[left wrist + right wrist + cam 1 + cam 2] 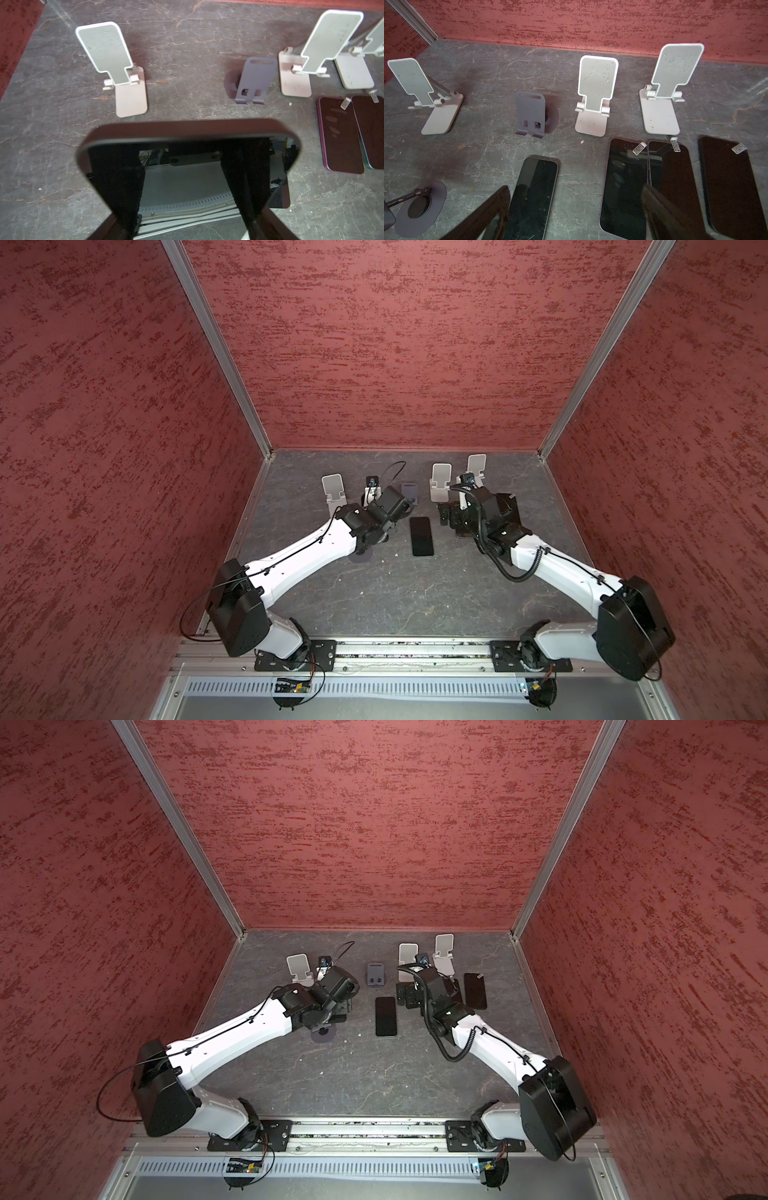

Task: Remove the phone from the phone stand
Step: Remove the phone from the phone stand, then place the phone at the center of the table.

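Tabletop, dark veined stone-look slab (374, 1081). Left to right:

1. White folding plastic stand (299, 968), grey ribbed backplate; upright.
2. Left gripper (187, 220), fingers clamped on dark-screened phone with brownish frame (187, 182). The phone is off the table and tilted, its screen mirroring the base rail (374, 1131). Below it is the phone stand with round grey base plate (437, 199), black puck and thin arm. Whether phone and stand touch cannot be told.
3. Small grey bent-sheet stand (376, 978).
4. Black phone (386, 1017), flat, face up.
5. Second white stand (407, 956) and third white stand (444, 948), side by side.
6. Right gripper (575, 190), jaws spread wide, above flat phones: pink-framed phone (623, 187), overlapping neighbour phone (675, 172), separate dark phone (733, 187).
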